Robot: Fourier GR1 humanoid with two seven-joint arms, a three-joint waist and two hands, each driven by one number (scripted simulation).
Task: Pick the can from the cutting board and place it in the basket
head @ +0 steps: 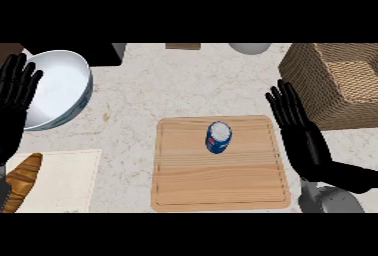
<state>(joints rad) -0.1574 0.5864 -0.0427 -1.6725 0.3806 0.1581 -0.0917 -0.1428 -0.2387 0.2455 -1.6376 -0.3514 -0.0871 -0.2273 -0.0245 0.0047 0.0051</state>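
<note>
Right hand (304, 134), fingers straight and apart, hovers beside the cutting board (219, 200) where the blue can (218, 137) stands upright; it should close around the can's sides, then lift toward the basket (310, 80).

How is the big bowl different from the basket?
The bowl is round and smooth, white inside with a blue outside; the basket is square-cornered, brown and woven. The bowl sits at the counter's left, next to the left hand; the basket sits at the far right, beyond the right hand. Both are open on top, and neither holds the can, which stands on the cutting board.
</note>
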